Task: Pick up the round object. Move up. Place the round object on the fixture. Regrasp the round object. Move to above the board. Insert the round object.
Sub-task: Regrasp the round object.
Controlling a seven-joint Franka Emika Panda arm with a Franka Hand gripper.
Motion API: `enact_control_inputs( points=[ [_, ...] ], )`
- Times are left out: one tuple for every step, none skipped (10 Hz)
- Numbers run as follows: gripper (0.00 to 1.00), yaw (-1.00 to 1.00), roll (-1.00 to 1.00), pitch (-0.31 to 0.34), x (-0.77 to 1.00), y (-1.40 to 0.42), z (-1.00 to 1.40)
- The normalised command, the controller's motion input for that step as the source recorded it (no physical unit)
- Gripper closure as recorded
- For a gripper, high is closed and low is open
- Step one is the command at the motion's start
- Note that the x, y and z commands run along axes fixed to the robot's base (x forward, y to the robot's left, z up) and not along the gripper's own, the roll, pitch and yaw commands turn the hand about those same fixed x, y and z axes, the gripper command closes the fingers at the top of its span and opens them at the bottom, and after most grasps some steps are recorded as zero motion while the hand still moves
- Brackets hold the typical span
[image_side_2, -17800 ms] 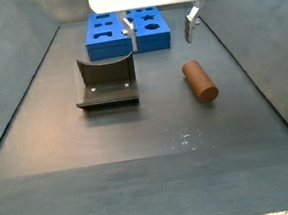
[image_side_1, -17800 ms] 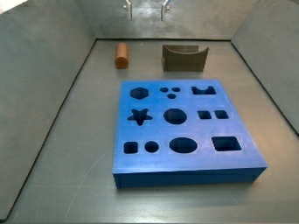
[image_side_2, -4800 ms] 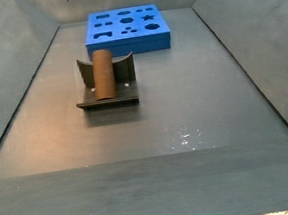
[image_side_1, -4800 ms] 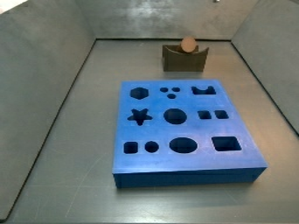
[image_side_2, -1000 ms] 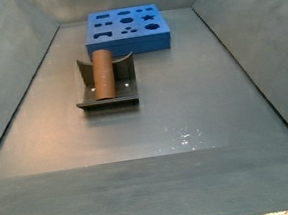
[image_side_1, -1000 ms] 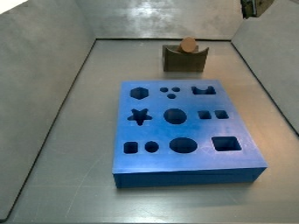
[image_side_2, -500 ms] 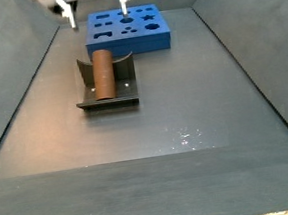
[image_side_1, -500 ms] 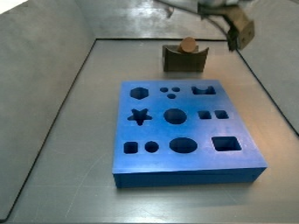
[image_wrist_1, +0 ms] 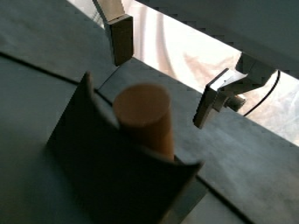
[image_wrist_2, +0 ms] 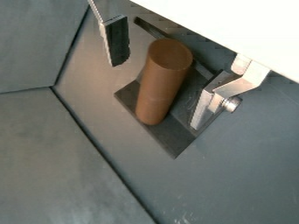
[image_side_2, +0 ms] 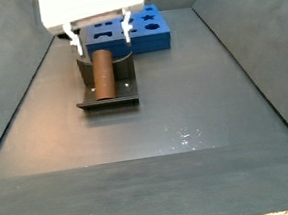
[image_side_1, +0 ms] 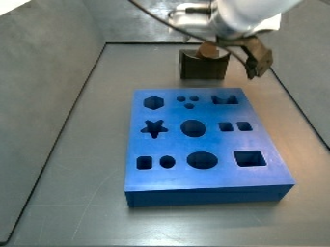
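A grey tabletop (image_side_1: 65,145) with raised grey walls carries everything. The largest thing on it is the thick blue square board (image_side_1: 204,145) with dark cut-out holes, a star, a hexagon, circles and squares; in a side view it lies at the far end of the tabletop, partly behind the arm (image_side_2: 149,30). Beyond the board stands the small olive-brown fixture block (image_side_1: 199,66) with a U-shaped notch in its top; it looks dark in a side view (image_side_2: 109,92) and in both wrist views (image_wrist_2: 181,131). The short orange-brown wooden cylinder peg (image_side_2: 100,73) lies in that notch, along the fixture, and shows lengthwise in a wrist view (image_wrist_2: 160,80) and end-on in a wrist view (image_wrist_1: 145,109).

The robot's hand (image_side_2: 99,41) hangs over the far end of the fixture, spread wide. Its flat silver fingers (image_wrist_2: 117,39) stand on either side of the peg in both wrist views, apart from it as far as can be told. In a side view the hand (image_side_1: 236,53) is blurred, so its fingers are hard to make out there.
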Motion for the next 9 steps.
enact_control_inputs(
  points=[
    [0.00,0.01,0.13,-0.165,0.10,0.01,-0.68],
    [0.00,-0.01,0.13,-0.154,0.09,0.01,-0.58],
    [0.00,-0.03,0.12,-0.130,0.08,0.00,-0.39],
    [0.00,-0.04,0.11,-0.098,0.08,0.00,-0.25],
    [0.00,-0.04,0.09,-0.057,0.04,-0.01,-0.18],
    [0.00,-0.04,0.09,-0.058,0.02,-0.02,-0.17],
    [0.00,-0.04,0.09,-0.057,0.02,-0.02,-0.17],
    [0.00,-0.04,0.09,-0.056,0.02,-0.02,-0.17],
    [0.00,-0.04,0.09,-0.055,0.02,-0.02,-0.17]
  ],
)
